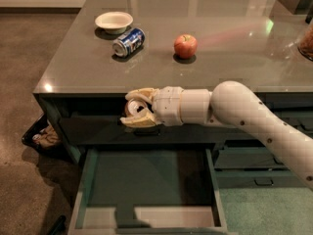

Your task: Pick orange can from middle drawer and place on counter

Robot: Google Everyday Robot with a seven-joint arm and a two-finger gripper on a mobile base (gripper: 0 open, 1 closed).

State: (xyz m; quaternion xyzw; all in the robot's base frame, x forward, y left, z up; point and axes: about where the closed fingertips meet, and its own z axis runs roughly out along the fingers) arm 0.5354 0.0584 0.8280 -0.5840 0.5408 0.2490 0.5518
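The tool is clenched on the orange can, with one finger over it at 12 o'clock and the other under it at 6 o'clock. The orange can is upright in the grasp. Its silver top faces the camera, and a strip of dull brown body shows at its left. Tool and orange can hang in front of the dark cabinet face, just under the front edge of the bench and above the open drawer. The white arm runs from the tool toward 3 o'clock, then slopes down toward 5 o'clock and leaves at the right edge.

The drawer stands pulled out at 6 o'clock from the tool. It has a flat green floor, a paler rim, and a shadow across its near end.

On the bench, a blue can lies on its side at 12 o'clock from the tool, well apart from it. A white bowl sits just beside the blue can at its 11 o'clock. A red apple stands near the blue can at its 3 o'clock, not touching it. A brownish thing at the right edge is cut off, and I cannot tell what it is.

On the floor at 9 o'clock from the tool, a dark bin holding something crumpled sits against the cabinet.
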